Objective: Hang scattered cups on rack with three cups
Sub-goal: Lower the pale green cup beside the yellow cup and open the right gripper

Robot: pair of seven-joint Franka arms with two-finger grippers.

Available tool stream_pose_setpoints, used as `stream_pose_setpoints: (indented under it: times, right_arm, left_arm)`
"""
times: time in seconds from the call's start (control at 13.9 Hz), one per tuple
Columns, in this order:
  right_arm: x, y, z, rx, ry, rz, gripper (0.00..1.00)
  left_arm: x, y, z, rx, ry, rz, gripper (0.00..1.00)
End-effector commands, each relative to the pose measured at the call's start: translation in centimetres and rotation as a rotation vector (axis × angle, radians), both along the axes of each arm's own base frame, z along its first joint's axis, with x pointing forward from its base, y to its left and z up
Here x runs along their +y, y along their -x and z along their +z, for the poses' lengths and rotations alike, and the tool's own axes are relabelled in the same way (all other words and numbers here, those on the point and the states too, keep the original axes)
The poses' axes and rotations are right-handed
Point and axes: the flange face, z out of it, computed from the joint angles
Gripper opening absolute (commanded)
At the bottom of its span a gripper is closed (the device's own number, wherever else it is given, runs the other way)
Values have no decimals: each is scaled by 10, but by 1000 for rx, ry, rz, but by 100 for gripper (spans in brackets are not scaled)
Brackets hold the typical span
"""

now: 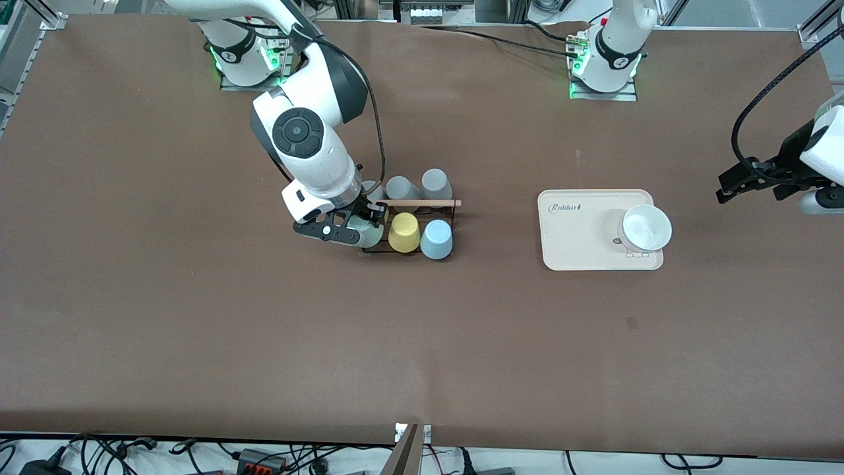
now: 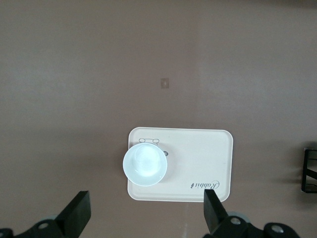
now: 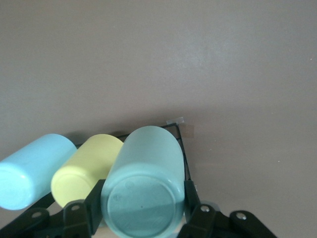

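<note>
A wide brown table fills the scene, matte and plain. Metal framing edges it by the robots' bases, and cables and power bricks trail along its edge nearest the front camera.

The rack, a black wire stand with a light wooden rod across its top, is the landmark. On its row nearer the front camera, the yellow cup sits in the middle and the light blue cup on the end toward the left arm's end of the table. Both are mouth-down over pegs, their closed bases up and their long axes leaning toward the front camera. In the rack's farther row, two grey cups stand bottom up; a third is hidden by the arm.

The right gripper is at the rack's remaining near peg, toward the right arm's end. Its fingers pinch the sage green cup from both sides. The cup's base faces the right wrist camera, and its long axis runs parallel to the yellow cup just beside it.

Well away from the rack, toward the left arm's end of the table, lies a cream tray carrying a white bowl. The left gripper waits in the air over the table near the tray, fingers spread wide and empty.
</note>
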Motion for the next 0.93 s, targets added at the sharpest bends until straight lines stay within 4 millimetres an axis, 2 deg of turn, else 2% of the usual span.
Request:
stream_pose_setpoints:
  times: [0.0, 0.36, 0.65, 0.79, 0.86]
  right_arm:
    - [5, 1, -10, -14, 7, -8, 16]
    - [17, 7, -23, -13, 11, -4, 16]
    - [12, 14, -45, 2, 60, 19, 16]
    - [12, 14, -46, 0, 62, 21, 23]
    - [11, 13, -46, 1, 63, 19, 39]
  left_arm:
    - [2, 2, 5, -13, -14, -14, 100]
    - [4, 2, 4, -11, -15, -11, 100]
    - [6, 2, 4, -10, -15, -8, 100]
    - [6, 2, 3, -8, -15, -8, 100]
    - [6, 2, 4, -8, -16, -12, 100]
